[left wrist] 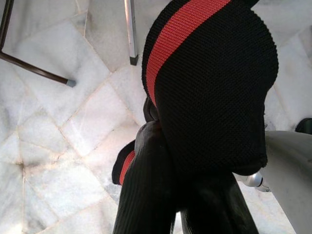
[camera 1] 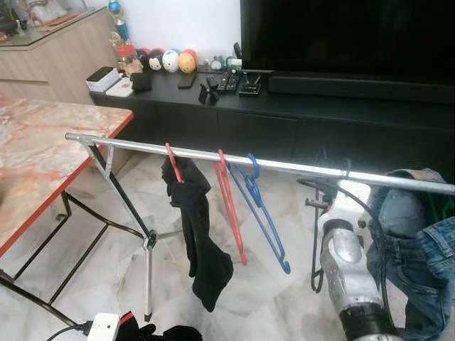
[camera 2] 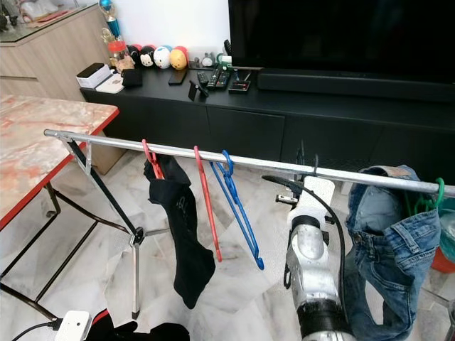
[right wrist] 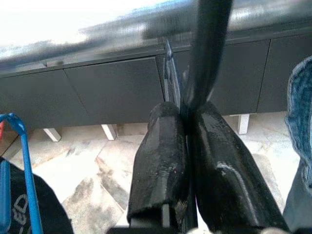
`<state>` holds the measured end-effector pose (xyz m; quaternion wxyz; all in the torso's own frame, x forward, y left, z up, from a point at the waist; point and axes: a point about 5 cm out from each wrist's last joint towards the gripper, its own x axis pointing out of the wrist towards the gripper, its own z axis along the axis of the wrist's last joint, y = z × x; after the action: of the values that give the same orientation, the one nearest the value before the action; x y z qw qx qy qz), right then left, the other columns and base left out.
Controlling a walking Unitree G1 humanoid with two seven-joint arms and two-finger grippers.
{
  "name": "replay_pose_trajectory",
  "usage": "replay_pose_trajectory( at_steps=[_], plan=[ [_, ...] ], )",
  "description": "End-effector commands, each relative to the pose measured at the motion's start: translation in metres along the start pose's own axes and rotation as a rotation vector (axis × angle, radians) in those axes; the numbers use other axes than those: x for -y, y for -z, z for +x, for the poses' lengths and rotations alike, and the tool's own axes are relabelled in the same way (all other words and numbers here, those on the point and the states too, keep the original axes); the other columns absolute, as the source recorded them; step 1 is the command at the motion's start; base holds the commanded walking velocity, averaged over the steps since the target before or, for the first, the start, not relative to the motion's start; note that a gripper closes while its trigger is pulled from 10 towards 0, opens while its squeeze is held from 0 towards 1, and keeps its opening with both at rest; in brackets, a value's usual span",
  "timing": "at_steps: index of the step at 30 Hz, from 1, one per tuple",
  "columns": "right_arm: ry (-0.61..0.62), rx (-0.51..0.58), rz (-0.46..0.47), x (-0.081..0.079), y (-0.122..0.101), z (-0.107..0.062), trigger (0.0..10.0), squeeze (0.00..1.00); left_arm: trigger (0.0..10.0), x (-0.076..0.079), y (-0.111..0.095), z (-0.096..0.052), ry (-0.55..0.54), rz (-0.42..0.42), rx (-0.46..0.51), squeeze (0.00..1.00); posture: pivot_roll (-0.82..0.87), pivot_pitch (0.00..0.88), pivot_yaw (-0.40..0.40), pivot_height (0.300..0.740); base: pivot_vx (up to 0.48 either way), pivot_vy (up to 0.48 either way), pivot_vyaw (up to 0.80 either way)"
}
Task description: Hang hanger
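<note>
A silver rail crosses in front of me. On it hang a red hanger carrying a black garment, a bare red hanger, a blue hanger and blue jeans. My right gripper is raised to the rail between the blue hanger and the jeans, shut on a black hanger whose hook sits at the rail. My left gripper stays low, shut on a black cloth with a red stripe.
A marble table with a red edge stands at my left. The black TV cabinet runs behind the rail. The rack's leg is on the marble floor. A green hanger holds the jeans.
</note>
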<state>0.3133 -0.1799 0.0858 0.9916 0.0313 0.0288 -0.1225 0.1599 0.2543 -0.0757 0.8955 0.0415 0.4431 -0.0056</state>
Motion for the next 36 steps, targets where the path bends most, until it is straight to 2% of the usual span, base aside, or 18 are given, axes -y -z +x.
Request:
replay_pose_trajectory(
  at_steps=[1,8,13,16,19,24,29,36],
  plan=[
    [-0.005,0.058,-0.020,-0.003,-0.005,-0.007,10.0,0.00,10.0,-0.007,0.004,-0.002,-0.009,0.022,-0.021,0.00,0.09,0.016,0.124,0.740,0.000,0.000,0.00],
    [-0.035,0.111,-0.087,-0.002,0.004,-0.033,10.0,0.00,10.0,-0.006,0.004,-0.002,-0.009,0.021,-0.022,0.00,0.09,0.019,0.119,0.740,0.000,0.000,0.00],
    [-0.044,0.057,-0.105,0.005,0.025,-0.055,10.0,0.00,10.0,-0.006,0.004,-0.002,-0.007,0.018,-0.021,0.00,0.09,0.017,0.118,0.740,0.000,0.000,0.00],
    [-0.034,0.026,-0.114,0.009,0.036,-0.060,10.0,0.00,10.0,-0.006,0.003,-0.002,-0.007,0.021,-0.021,0.00,0.08,0.016,0.116,0.740,0.000,0.000,0.00],
    [-0.016,-0.057,-0.144,0.015,0.059,-0.067,10.0,0.00,10.0,-0.006,0.003,-0.002,-0.005,0.024,-0.021,0.00,0.08,0.015,0.114,0.740,0.000,0.000,0.00],
    [-0.017,-0.104,-0.148,0.015,0.070,-0.069,10.0,0.00,10.0,-0.006,0.004,-0.002,-0.005,0.019,-0.020,0.00,0.09,0.015,0.113,0.740,0.000,0.000,0.00],
    [-0.022,-0.096,-0.144,0.012,0.068,-0.066,10.0,0.00,10.0,-0.006,0.005,-0.003,-0.006,0.013,-0.020,0.00,0.09,0.019,0.110,0.740,0.000,0.000,0.00],
    [-0.025,-0.083,-0.147,0.012,0.067,-0.059,10.0,0.00,10.0,-0.005,0.007,-0.003,-0.004,0.005,-0.024,0.00,0.09,0.028,0.105,0.740,-0.274,0.000,0.00]
  ],
)
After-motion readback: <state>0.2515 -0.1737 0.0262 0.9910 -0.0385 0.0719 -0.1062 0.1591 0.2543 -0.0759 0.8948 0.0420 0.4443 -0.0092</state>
